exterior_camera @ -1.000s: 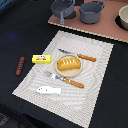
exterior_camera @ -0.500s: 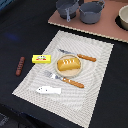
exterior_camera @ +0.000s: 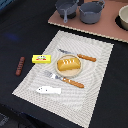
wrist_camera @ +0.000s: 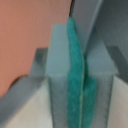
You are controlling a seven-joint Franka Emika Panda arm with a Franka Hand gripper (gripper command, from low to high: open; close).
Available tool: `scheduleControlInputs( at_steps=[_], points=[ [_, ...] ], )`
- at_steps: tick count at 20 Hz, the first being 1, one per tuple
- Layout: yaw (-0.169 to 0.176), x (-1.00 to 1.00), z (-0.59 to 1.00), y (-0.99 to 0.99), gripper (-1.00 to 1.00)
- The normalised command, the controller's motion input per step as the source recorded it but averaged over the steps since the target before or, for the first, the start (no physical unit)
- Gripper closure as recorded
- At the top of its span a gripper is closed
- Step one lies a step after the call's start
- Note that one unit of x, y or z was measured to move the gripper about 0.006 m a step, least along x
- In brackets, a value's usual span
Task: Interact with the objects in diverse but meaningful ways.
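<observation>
- though no arm shows in the exterior view, the step in hand looks like moving the left grey pot — nothing on the mat is touched or lifted.
- the gripper [wrist_camera: 81, 95] appears only in the wrist view: its teal pads [wrist_camera: 75, 65] lie pressed flat together, the grey pot's rim between them, so it is closed and holding the pot.
- from the exterior view's left: the red-brown sausage [exterior_camera: 20, 65] lies off the placemat [exterior_camera: 97, 82] on the dark table [exterior_camera: 20, 30]; the yellow butter block [exterior_camera: 41, 59] sits at the mat's edge; the white fish [exterior_camera: 48, 90] lies near the mat's front.
- mid-mat, the golden bread loaf [exterior_camera: 68, 64] rests on a plate [exterior_camera: 75, 72], the fork [exterior_camera: 64, 79] just in front, the knife [exterior_camera: 79, 56] behind.
- the next move, as i judge it, calls for keeping the jaws shut and moving the held pot on — the sausage and fish lie apart from the rest.
- at the back, two grey pots [exterior_camera: 80, 9] stand on a tan board [exterior_camera: 107, 29]; nothing blocks the mat.
</observation>
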Motion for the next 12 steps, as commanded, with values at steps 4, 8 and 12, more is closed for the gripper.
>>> scheduleControlInputs(
  at_steps=[4, 8, 12],
  points=[
    [-0.076, 0.39, 0.15, 0.51, 1.0],
    [-0.042, 0.54, 0.22, 0.51, 1.0],
    [-0.004, 0.68, 0.26, 0.47, 1.0]
  ],
)
